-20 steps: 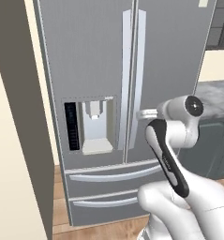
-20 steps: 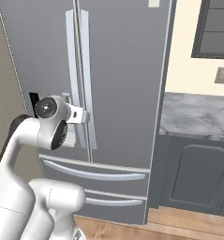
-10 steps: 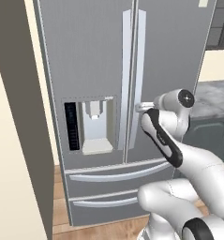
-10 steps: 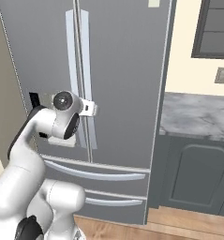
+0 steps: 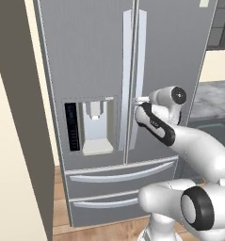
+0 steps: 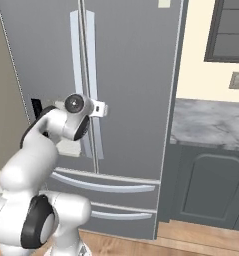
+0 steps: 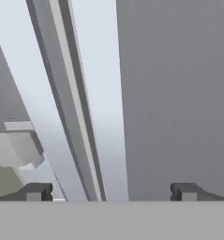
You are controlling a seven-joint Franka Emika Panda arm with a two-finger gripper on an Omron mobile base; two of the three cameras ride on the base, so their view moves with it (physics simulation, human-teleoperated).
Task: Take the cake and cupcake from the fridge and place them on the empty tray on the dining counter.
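Facing the fridge (image 5: 92, 56) with both of its upper doors shut, the gripper (image 7: 111, 191) stood spread as wide as it goes and held nothing, its two dark fingertips (image 7: 36, 191) far apart at the bottom of the hand view. Between them ran the two long pale handles (image 7: 101, 93) that flank the seam where the doors meet, close ahead of the hand. From the base views the hand sat level with the lower part of those handles (image 6: 93, 75), just beside the water dispenser panel (image 5: 92, 124) on the left door and above the two drawers (image 5: 121, 188). A grey marbled counter (image 6: 211, 122) over dark cabinets stood to the right of the fridge.
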